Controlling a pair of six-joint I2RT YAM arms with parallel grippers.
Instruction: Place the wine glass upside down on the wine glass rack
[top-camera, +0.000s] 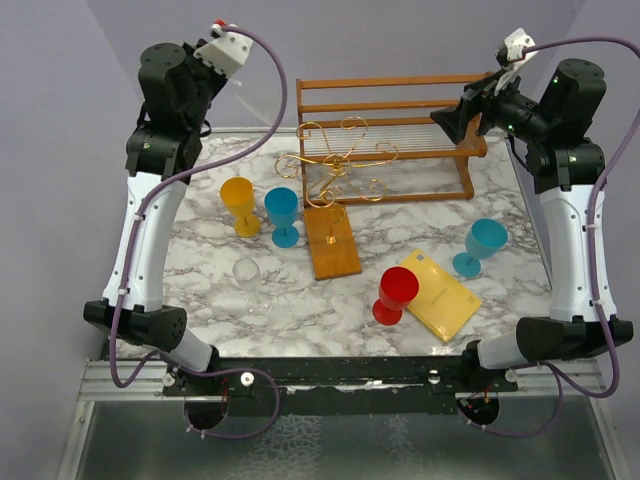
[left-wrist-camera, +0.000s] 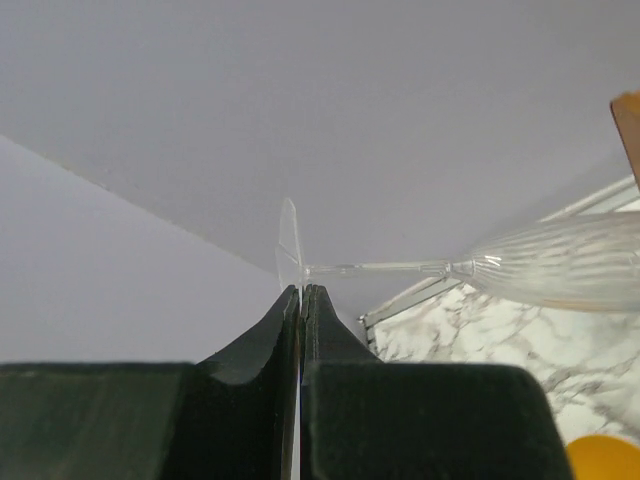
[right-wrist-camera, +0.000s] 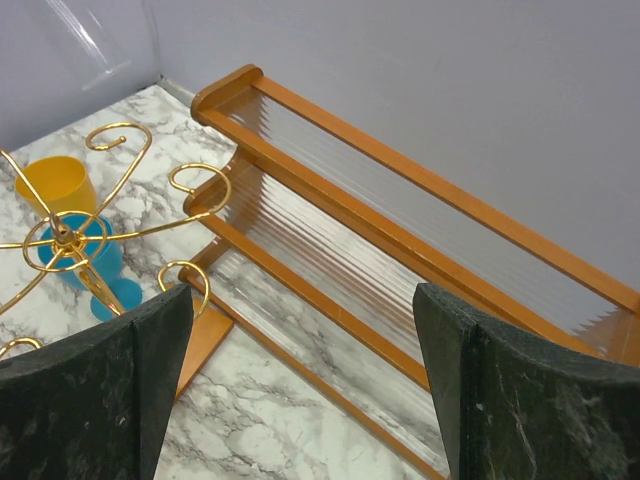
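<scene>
My left gripper (left-wrist-camera: 302, 290) is shut on the thin foot of a clear wine glass (left-wrist-camera: 560, 265). The glass lies sideways in the air, its stem running right to a ribbed bowl over the table's back left corner. The wine glass rack (top-camera: 335, 160) is a stand of gold wire scrolls on a flat orange-brown base (top-camera: 332, 243), mid-table. Its curled arms (right-wrist-camera: 110, 200) show at the left of the right wrist view. My right gripper (right-wrist-camera: 300, 300) stands open and empty, high at the back right (top-camera: 452, 122), facing the rack.
A wooden slatted shelf (top-camera: 390, 130) stands behind the rack. On the marble top are a second clear glass (top-camera: 252, 283), a yellow cup (top-camera: 239, 203), two blue goblets (top-camera: 283, 215) (top-camera: 482, 245), a red goblet (top-camera: 394, 294) and a flat yellow box (top-camera: 442, 295).
</scene>
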